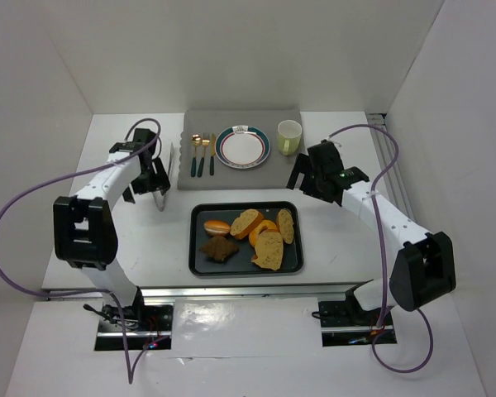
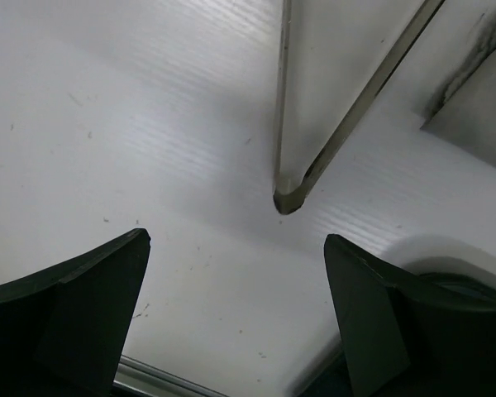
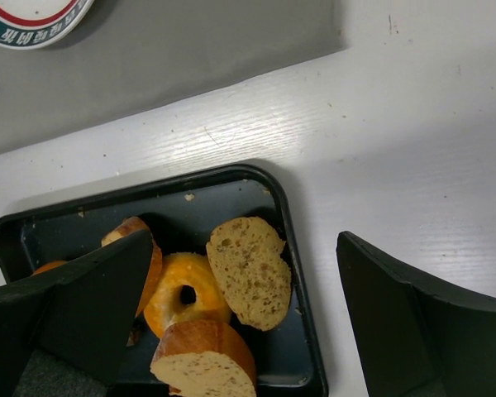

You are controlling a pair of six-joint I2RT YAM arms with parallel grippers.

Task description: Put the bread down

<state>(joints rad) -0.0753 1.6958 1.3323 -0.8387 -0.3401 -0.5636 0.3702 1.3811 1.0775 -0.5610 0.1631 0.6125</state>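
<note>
Top external: white table, white walls.

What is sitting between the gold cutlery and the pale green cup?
A round white plate with a red-and-green rim sits between the gold cutlery and the pale green cup, all on the grey mat. The top view shows it.

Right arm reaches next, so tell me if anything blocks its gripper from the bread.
Nothing visible does. The right gripper hangs open near the back right corner of the tray, with a bread slice bare just in front of it.
</note>
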